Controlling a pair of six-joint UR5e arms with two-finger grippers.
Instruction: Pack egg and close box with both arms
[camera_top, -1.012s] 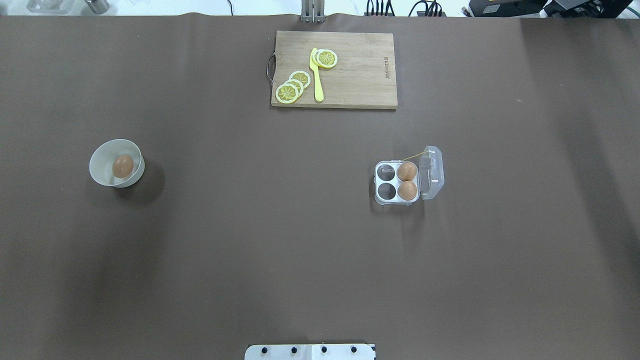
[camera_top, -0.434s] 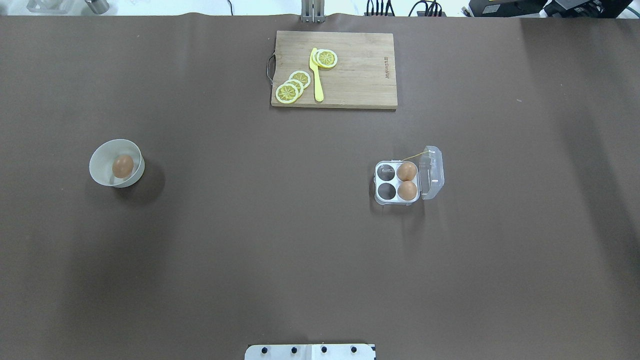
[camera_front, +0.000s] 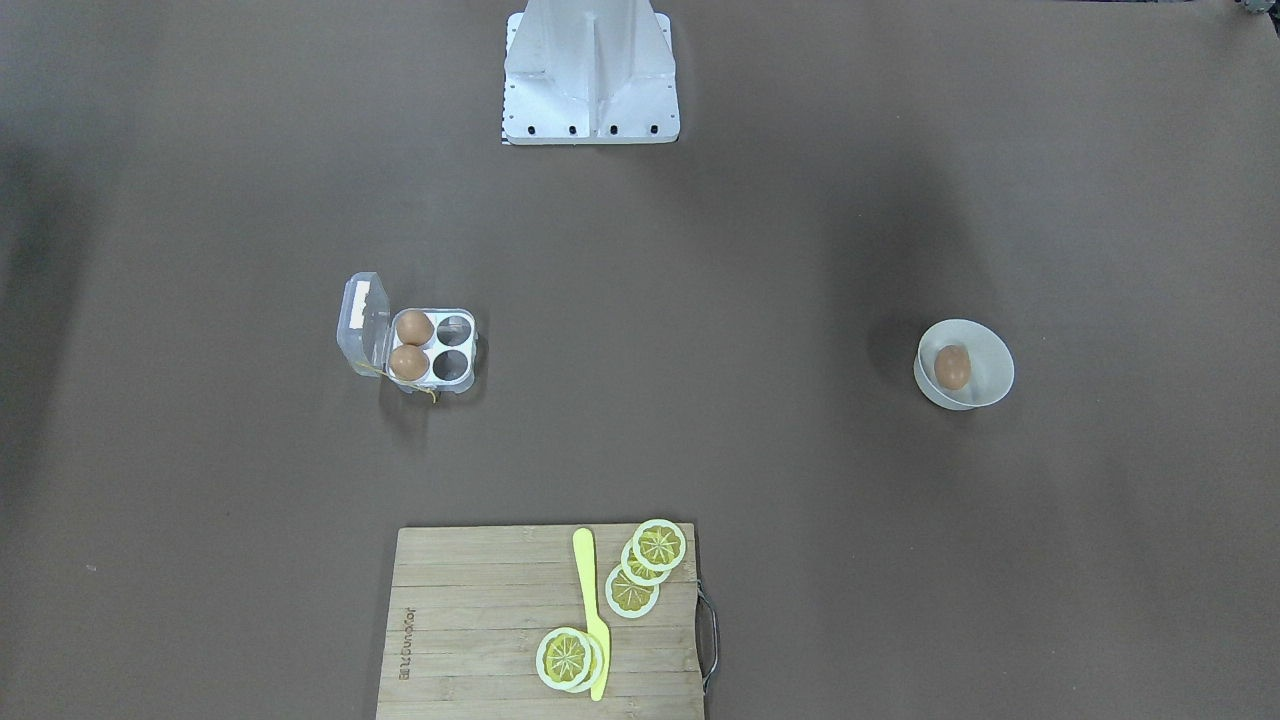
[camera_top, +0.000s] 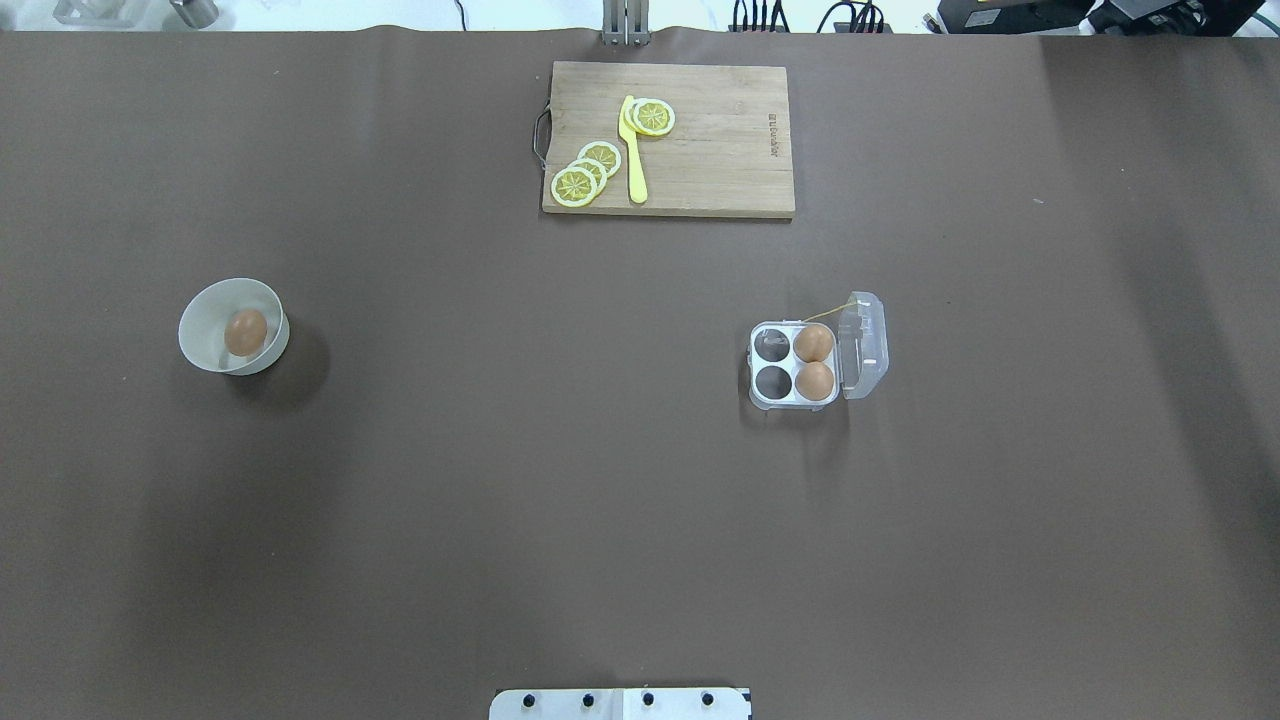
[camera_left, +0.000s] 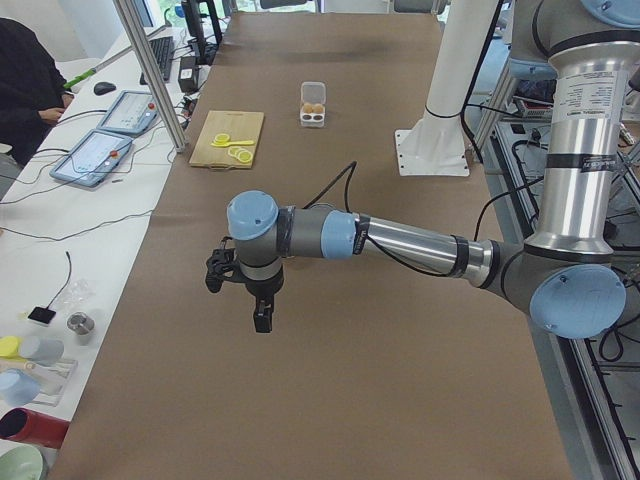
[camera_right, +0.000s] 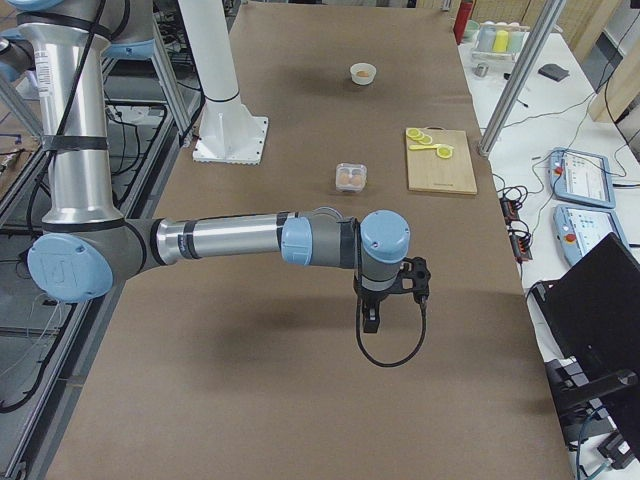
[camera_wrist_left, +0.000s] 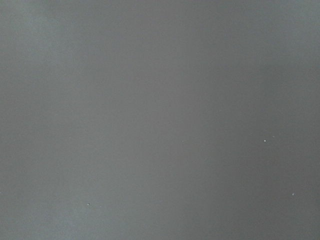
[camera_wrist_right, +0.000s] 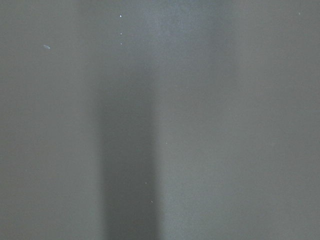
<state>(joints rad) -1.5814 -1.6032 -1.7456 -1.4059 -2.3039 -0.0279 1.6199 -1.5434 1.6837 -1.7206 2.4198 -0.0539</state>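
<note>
The egg (camera_top: 245, 332) lies in a white bowl (camera_top: 205, 345) at the table's left; it also shows in the front view (camera_front: 952, 367). The box (camera_top: 793, 402) stands open at right of centre, its clear lid (camera_top: 866, 345) folded out to the right. Two like eggs (camera_top: 814, 342) fill the cells beside the lid; the two left cells are empty. The left gripper (camera_left: 240, 297) and the right gripper (camera_right: 392, 300) hang above bare table at opposite ends, far from both. They show only in the side views, so I cannot tell if they are open or shut.
A wooden cutting board (camera_top: 720, 150) with lemon slices (camera_top: 585, 172) and a yellow knife (camera_top: 633, 150) lies at the far middle edge. The robot's white base (camera_front: 590, 90) stands at the near middle. Both wrist views show only brown table cover.
</note>
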